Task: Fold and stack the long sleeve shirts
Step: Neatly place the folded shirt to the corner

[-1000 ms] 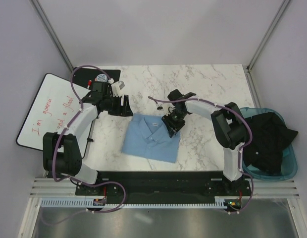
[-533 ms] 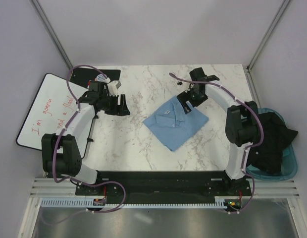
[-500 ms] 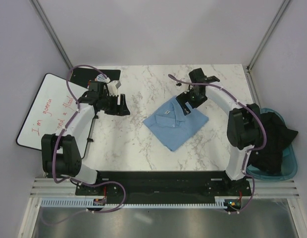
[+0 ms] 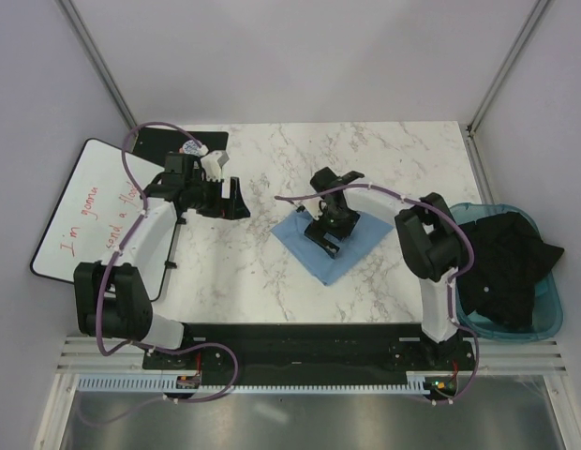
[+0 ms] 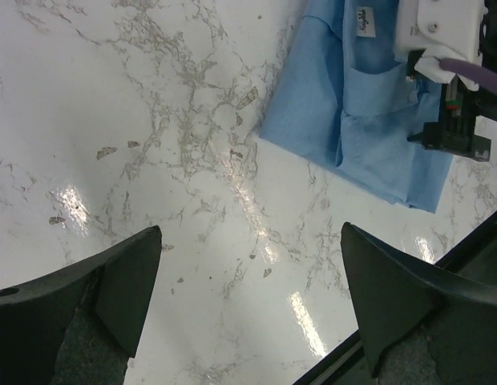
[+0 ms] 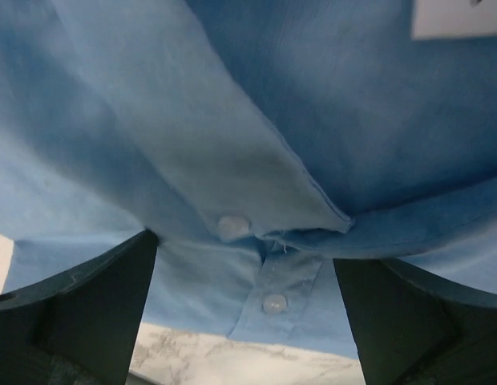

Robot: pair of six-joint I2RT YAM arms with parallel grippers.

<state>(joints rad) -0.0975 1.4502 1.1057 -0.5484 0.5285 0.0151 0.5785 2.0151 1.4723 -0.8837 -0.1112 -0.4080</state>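
A white marble-patterned worktop [image 4: 394, 155] fills the middle. At 9 o'clock a whiteboard [image 4: 84, 202] with red handwriting lies over its edge. A black mat [image 4: 164, 142] sits at 10 o'clock, a small round object [image 4: 192, 147] on it. At 4 o'clock, a teal bin [image 4: 553, 314] holds a black garment [image 4: 506, 262].

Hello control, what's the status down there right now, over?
Left gripper open, over bare table. Right gripper open, close above blue shirt, at its collar. Shirt folded, lying flat. Nothing blocking it.
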